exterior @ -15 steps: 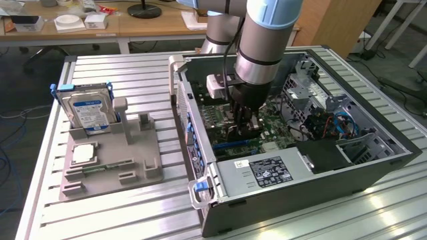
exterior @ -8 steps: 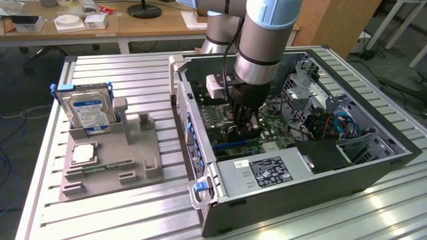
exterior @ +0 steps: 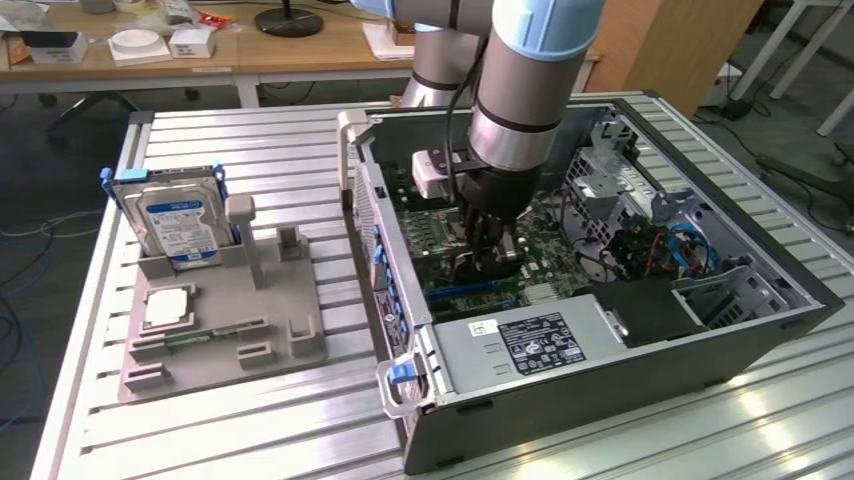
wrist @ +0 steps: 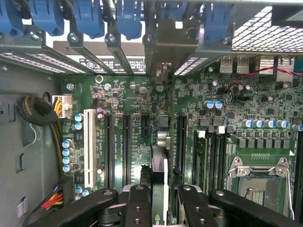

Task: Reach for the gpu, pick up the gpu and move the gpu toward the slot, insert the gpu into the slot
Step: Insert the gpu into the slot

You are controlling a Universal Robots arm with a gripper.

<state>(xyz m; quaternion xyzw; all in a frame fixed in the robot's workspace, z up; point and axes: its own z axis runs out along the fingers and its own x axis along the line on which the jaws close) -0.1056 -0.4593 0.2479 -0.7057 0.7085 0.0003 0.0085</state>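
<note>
The open grey metal computer case (exterior: 627, 345) is entered from above by the black gripper (exterior: 483, 262), hemmed in by the case's side wall (exterior: 387, 215) at nine o'clock in the exterior view, the black-labelled silver power supply box (exterior: 527, 345) at six o'clock and the drive cage with blue cables (exterior: 674, 245) at three o'clock. In the wrist view, the thin dark card (wrist: 159, 187) is flanked closely by black expansion slots (wrist: 127, 149) and memory sticks (wrist: 200, 158).

Gpu (wrist: 159, 175) edge-on above motherboard slot (wrist: 161, 142)
</note>
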